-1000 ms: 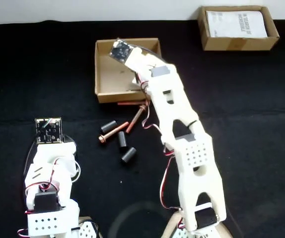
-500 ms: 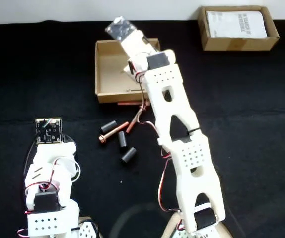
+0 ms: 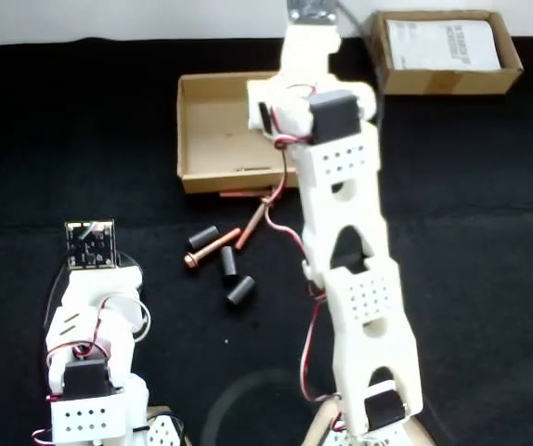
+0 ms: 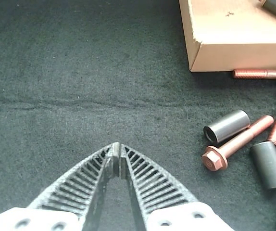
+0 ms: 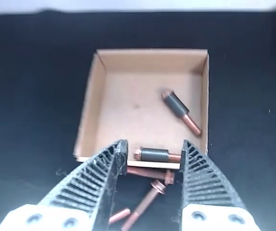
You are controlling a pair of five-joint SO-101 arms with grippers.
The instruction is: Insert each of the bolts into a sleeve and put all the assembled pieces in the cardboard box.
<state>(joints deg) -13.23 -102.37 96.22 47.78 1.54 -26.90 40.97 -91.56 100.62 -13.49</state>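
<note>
Three bolts and three sleeves are lying loose. The right wrist view is revealing two assembled pieces in the box. The left jaws are sitting closed and the right jaws are hanging open.

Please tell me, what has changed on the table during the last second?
The right arm rose from over the cardboard box and swung toward the table's far edge. The right gripper now hangs open above the box, where two assembled pieces lie. The left gripper, the loose bolts and the sleeves kept their places.
</note>
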